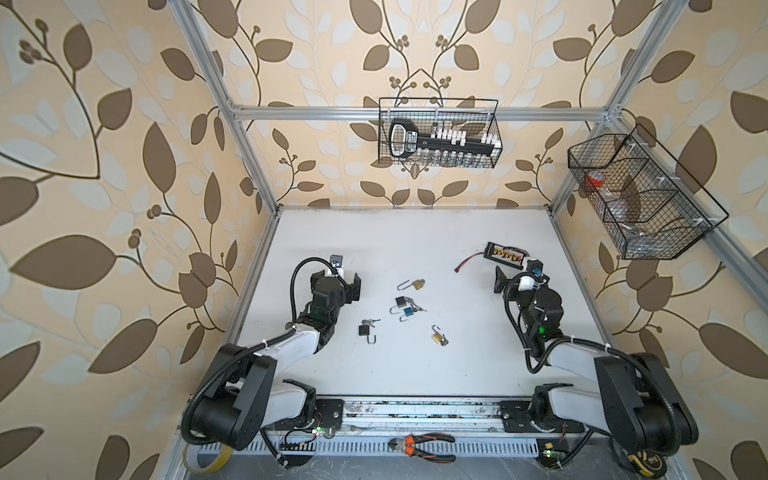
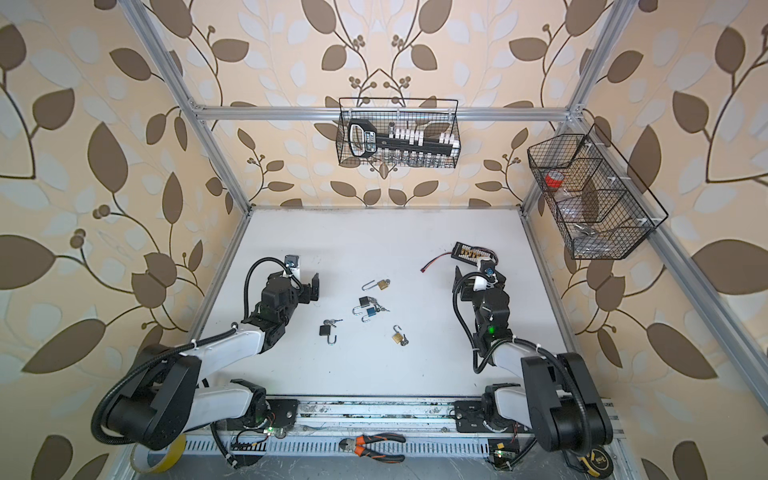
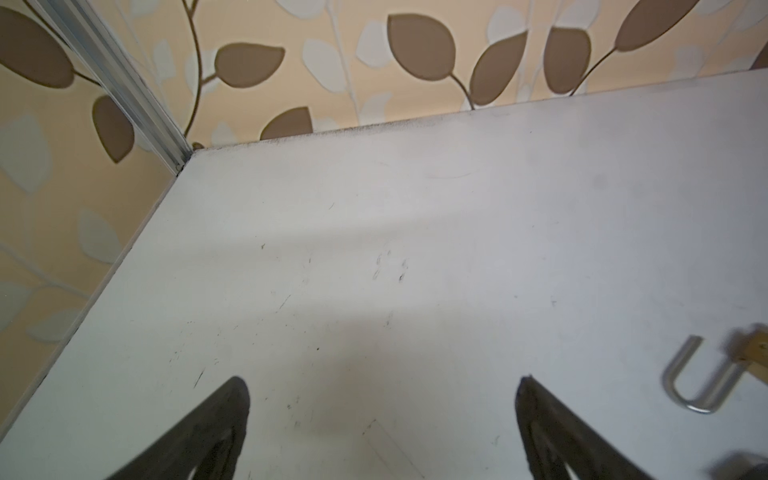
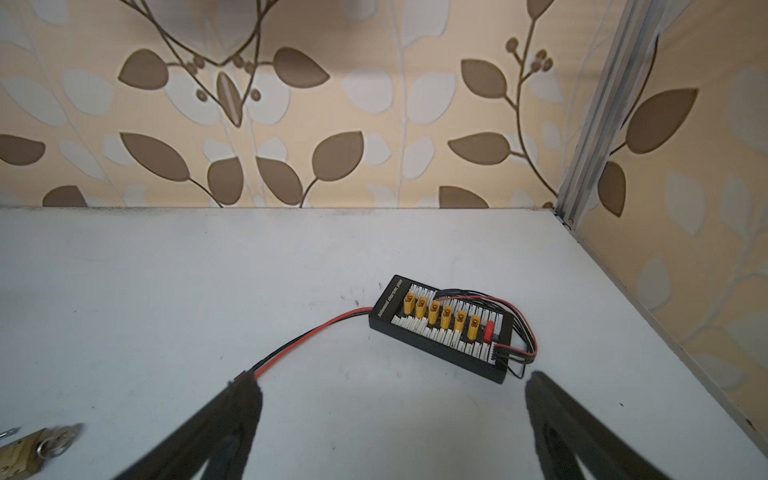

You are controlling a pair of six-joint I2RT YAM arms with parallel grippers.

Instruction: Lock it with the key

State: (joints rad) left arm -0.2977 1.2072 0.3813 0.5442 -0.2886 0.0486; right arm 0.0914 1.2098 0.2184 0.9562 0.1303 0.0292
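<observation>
Several padlocks with open shackles lie mid-table in both top views, each with keys at it. They are a brass padlock (image 1: 418, 284) at the back, a grey padlock (image 1: 400, 302) beside a blue padlock (image 1: 409, 312), a black padlock (image 1: 364, 330) and a second brass padlock (image 1: 437, 337). My left gripper (image 1: 337, 279) hovers open left of them, holding nothing. My right gripper (image 1: 518, 274) is open and empty at the right. The left wrist view shows open fingers (image 3: 232, 415) over bare table, with the back brass padlock's shackle (image 3: 702, 384) off to one side. That brass padlock (image 4: 18, 451) and its key (image 4: 62, 438) show in the right wrist view.
A black charging board (image 1: 505, 252) with a red-black lead (image 4: 307, 338) lies just beyond my right gripper (image 4: 392, 388). Wire baskets hang on the back rail (image 1: 438, 133) and on the right rail (image 1: 640, 195). Pliers (image 1: 424, 445) lie on the front rail.
</observation>
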